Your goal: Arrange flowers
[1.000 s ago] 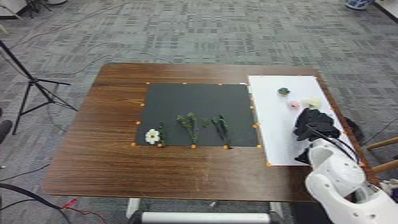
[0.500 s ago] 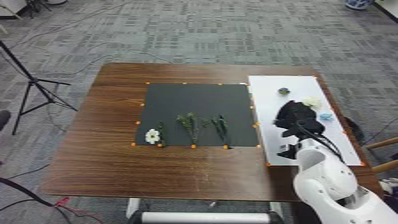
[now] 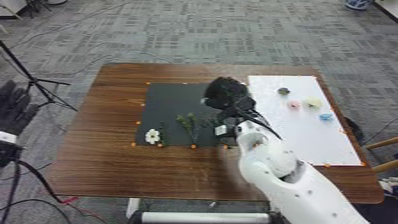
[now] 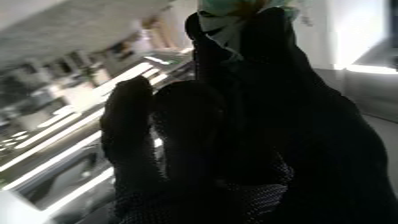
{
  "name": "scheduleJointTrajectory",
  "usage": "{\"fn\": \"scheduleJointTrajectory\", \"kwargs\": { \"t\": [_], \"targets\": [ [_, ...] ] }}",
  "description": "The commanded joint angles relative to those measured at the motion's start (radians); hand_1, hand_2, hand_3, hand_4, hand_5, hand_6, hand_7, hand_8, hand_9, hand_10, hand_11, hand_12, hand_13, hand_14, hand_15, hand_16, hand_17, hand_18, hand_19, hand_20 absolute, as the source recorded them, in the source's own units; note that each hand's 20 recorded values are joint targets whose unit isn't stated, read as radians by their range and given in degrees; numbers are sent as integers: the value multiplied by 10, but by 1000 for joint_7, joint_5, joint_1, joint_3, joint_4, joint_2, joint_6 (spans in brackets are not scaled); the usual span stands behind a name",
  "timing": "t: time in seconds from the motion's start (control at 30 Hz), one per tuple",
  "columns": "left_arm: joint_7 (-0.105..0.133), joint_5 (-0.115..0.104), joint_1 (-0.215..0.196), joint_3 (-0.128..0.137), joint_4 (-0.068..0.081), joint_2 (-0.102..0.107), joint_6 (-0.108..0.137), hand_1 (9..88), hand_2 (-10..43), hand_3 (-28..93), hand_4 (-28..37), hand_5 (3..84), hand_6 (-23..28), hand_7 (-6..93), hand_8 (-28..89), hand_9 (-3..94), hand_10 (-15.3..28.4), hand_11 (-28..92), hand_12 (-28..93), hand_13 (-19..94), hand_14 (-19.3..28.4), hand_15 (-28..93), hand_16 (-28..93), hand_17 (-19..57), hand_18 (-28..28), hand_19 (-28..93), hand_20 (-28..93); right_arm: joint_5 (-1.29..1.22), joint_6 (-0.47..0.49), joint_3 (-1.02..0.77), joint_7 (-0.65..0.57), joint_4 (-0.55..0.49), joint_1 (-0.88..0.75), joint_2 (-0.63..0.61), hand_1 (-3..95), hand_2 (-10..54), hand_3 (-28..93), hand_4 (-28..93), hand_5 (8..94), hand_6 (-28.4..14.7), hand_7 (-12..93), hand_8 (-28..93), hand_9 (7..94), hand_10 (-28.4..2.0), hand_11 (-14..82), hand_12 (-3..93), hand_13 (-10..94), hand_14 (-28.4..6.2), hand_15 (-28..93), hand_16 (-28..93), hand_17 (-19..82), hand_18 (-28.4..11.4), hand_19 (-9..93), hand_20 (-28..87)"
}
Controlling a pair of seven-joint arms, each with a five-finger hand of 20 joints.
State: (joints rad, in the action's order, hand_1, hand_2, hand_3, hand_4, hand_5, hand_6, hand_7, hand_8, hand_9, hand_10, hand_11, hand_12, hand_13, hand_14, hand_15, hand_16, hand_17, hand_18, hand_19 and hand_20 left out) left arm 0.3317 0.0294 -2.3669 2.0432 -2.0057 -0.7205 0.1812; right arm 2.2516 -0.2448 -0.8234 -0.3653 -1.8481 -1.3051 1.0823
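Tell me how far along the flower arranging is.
Early, it seems. The white flower lies on the black sheet beside a green stem. The right hand, over that sheet, pinches a pale piece. Pink, cream, blue and dark blooms on the white sheet seem left.

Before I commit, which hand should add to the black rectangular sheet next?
Right, likely: the right hand is over the sheet, pinching a pale green flower; the left hand is left of the brown wooden table.
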Motion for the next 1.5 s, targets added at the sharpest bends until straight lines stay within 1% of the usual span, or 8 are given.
{"fn": "scheduleJointTrajectory", "kwargs": {
  "t": [0.03, 0.1, 0.23, 0.4, 0.57, 0.8, 0.9, 1.5],
  "targets": [
    [-76, 20, 237, -176, 64, 86, -8, 243, 208, 638, -283, 362, 48, 41, -75, 308, 101, 68, 72, 182, 69, 116, -70, -19, 64, 150, 89, -16, -24, 88, 65, 90, 122, 116, 629, -95, 650, -283, 810, 3, 264, 71, 905, -77, 87, 389, 784, -65, 685, 308, 370, -236, 846, 377],
    [-91, 55, 269, -200, 67, 84, -13, 242, 212, 642, -283, 360, 48, 41, -73, 307, 101, 67, 73, 182, 69, 114, -68, -19, 62, 149, 90, -6, -37, 119, 56, 121, 144, 141, 628, -95, 651, -283, 809, 4, 265, 68, 904, -77, 86, 388, 783, -65, 685, 307, 370, -235, 845, 378],
    [-61, 8, 344, -283, 85, 82, -27, 239, 205, 649, -283, 357, 51, 39, -72, 305, 99, 65, 74, 181, 69, 113, -66, -17, 60, 144, 90, -9, -49, 171, 43, 188, 181, 194, 625, -95, 656, -283, 804, 6, 276, 63, 904, -77, 85, 385, 783, -65, 683, 307, 370, -236, 843, 378],
    [-75, 27, 435, -361, 120, 77, -29, 236, 204, 647, -283, 352, 47, 37, -69, 300, 92, 57, 73, 183, 64, 99, -70, -15, 59, 140, 89, -29, -26, 188, 59, 300, 206, 280, 617, -95, 669, -283, 799, 5, 286, 58, 899, -79, 83, 386, 784, -62, 679, 305, 371, -235, 843, 379],
    [-64, 45, 405, -340, 89, 59, -10, 231, 204, 647, -283, 347, 43, 35, -66, 296, 87, 51, 74, 182, 62, 85, -69, -14, 57, 135, 88, -26, -35, 212, 51, 351, 207, 320, 610, -95, 678, -283, 789, 6, 295, 51, 896, -80, 77, 381, 786, -60, 676, 306, 372, -235, 841, 377],
    [-50, 23, 410, -348, 108, 56, -4, 218, 209, 636, -283, 340, 37, 31, -62, 292, 79, 43, 78, 187, 56, 67, -63, -10, 55, 122, 87, 1, -47, 231, 22, 407, 201, 366, 600, -95, 693, -283, 777, 8, 310, 42, 891, -80, 72, 381, 792, -57, 655, 304, 372, -234, 833, 373],
    [-37, 25, 358, -322, 71, 53, 1, 215, 210, 637, -283, 339, 36, 34, -61, 291, 76, 38, 81, 189, 54, 61, -58, -9, 54, 119, 88, -3, -92, 283, -24, 387, 209, 333, 597, -95, 697, -283, 776, 8, 311, 41, 889, -80, 71, 381, 795, -57, 645, 302, 372, -234, 830, 372],
    [-13, 22, 281, -279, 50, -19, 19, 216, 208, 638, -283, 339, 39, 38, -60, 292, 81, 45, 94, 192, 64, 77, -42, -15, 61, 127, 94, 55, -142, 301, -46, 481, 220, 363, 613, -95, 657, -283, 762, 5, 287, 22, 871, -82, 63, 365, 787, -56, 621, 302, 365, -233, 818, 365]
  ]
}}
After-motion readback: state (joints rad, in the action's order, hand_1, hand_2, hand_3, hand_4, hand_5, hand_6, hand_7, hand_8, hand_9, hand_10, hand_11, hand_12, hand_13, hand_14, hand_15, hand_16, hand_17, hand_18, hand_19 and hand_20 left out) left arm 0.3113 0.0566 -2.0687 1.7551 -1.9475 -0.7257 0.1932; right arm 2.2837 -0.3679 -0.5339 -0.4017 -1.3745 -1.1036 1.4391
